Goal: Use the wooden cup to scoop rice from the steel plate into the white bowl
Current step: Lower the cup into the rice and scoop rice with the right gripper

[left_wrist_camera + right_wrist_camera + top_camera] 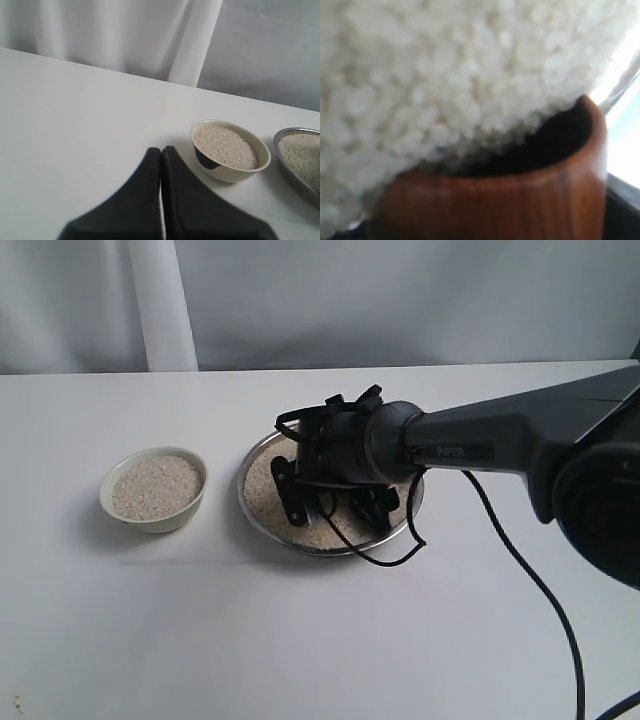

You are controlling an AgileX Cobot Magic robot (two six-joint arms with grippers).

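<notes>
The steel plate lies mid-table, covered with rice. My right gripper is down inside the plate, shut on the wooden cup. The cup's dark mouth is tipped into the rice, close to the plate's rim. In the exterior view the arm hides the cup. To the plate's left stands the white bowl, filled with rice almost to its rim. My left gripper is shut and empty, hovering over bare table short of the white bowl and the steel plate.
The right arm and its black cable stretch across the right side of the white table. A pale curtain hangs behind the table's far edge.
</notes>
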